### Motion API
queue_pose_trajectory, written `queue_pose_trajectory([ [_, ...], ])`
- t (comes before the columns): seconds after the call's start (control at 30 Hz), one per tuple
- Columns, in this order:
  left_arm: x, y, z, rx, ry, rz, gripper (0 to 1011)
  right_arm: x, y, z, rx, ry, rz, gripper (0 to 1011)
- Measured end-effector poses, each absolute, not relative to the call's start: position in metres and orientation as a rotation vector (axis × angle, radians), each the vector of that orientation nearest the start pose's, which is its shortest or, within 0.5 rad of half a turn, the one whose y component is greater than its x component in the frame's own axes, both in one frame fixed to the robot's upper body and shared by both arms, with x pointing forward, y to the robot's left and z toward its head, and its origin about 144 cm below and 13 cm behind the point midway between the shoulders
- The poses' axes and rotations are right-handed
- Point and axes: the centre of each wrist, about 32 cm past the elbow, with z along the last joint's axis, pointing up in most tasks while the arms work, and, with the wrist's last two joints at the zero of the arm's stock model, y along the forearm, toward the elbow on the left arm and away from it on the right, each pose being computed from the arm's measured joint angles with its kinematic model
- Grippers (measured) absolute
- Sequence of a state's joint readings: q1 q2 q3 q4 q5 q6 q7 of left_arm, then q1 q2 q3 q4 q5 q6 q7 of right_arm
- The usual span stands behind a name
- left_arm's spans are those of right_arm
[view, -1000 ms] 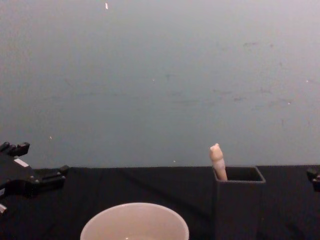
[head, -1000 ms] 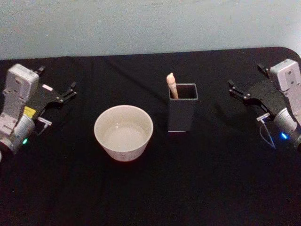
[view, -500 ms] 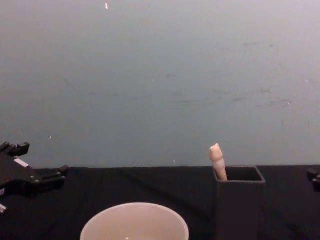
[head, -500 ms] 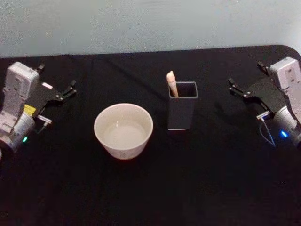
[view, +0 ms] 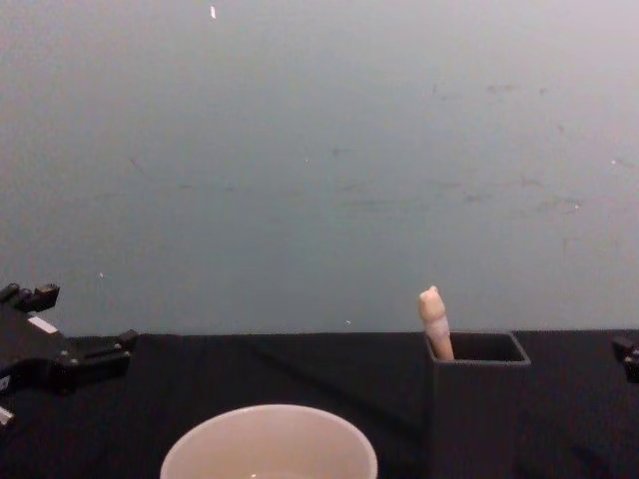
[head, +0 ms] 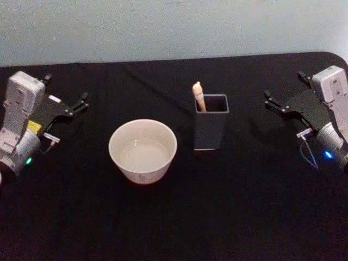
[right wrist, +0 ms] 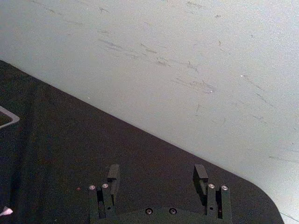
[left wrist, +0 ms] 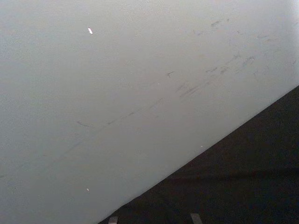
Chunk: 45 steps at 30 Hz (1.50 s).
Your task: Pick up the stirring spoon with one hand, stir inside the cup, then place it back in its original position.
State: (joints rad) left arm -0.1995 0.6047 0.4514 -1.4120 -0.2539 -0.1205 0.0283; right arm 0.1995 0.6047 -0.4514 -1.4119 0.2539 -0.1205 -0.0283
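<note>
Almost nothing has moved: your left end effector [head: 65,89] and right end effector [head: 284,90] hover parted and empty. The stirring spoon [head: 199,97] stands in the grey holder [head: 210,130] beside the cup [head: 142,150]; pickup hasn't begun.

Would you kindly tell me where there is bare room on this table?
Bare: the front strip of the table before the cup and holder; the stretches from left gripper to cup and holder to right gripper. Tightest between cup and holder.
</note>
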Motion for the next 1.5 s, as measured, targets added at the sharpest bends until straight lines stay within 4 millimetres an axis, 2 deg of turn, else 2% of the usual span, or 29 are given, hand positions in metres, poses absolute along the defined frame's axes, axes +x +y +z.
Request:
queue_pose_trajectory([
  [0.67,0.489,0.31,1.14,0.304,-0.285,1.248,1001,0.489,-0.31,1.141,-0.301,-0.284,-1.242,1002],
  [0.83,0.489,0.31,1.14,0.304,-0.285,1.248,1001,0.486,-0.309,1.151,-0.273,-0.254,-1.218,1002],
  [1.13,0.489,0.31,1.14,0.304,-0.285,1.248,1001,0.48,-0.307,1.184,-0.199,-0.13,-1.129,1002],
  [1.5,0.489,0.31,1.14,0.304,-0.285,1.248,1001,0.481,-0.291,1.222,-0.199,0.019,-0.947,1002],
])
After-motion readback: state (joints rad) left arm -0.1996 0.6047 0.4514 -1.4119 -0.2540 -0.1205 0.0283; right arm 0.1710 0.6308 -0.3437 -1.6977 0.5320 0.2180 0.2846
